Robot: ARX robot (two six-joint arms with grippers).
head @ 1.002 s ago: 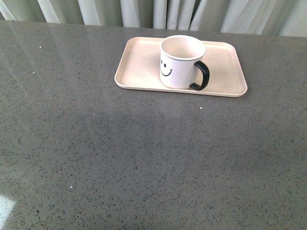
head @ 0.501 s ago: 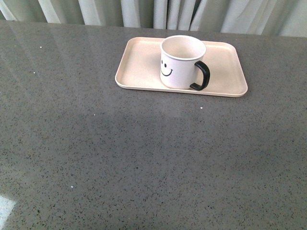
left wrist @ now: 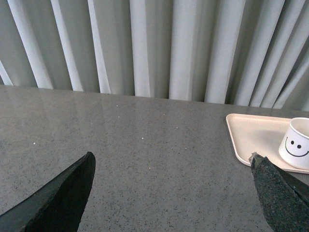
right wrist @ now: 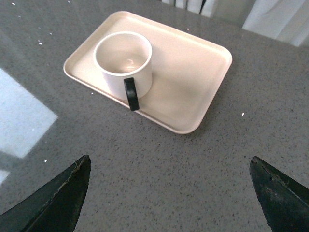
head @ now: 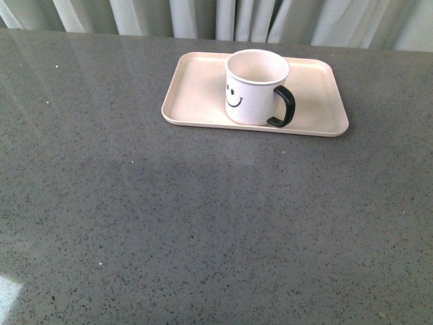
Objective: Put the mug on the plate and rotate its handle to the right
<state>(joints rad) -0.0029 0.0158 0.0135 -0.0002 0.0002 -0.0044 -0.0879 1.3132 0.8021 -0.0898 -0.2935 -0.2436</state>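
Observation:
The white mug (head: 254, 88) with its black smiley face stands upright on the pale pink plate (head: 196, 88) at the far middle of the grey table. Its black handle (head: 284, 107) points to the right in the front view. The right wrist view shows the mug (right wrist: 123, 60), its handle (right wrist: 131, 94) and the plate (right wrist: 193, 72) from above. My right gripper (right wrist: 170, 166) is open over bare table, short of the plate. My left gripper (left wrist: 172, 162) is open too, with the plate (left wrist: 251, 135) and mug (left wrist: 297, 145) off to one side. Neither arm shows in the front view.
Pale pleated curtains (head: 216, 20) hang behind the table's far edge. The grey speckled tabletop (head: 203, 223) stretches bare from the plate to the near edge. A bright window reflection (right wrist: 21, 121) lies on the table in the right wrist view.

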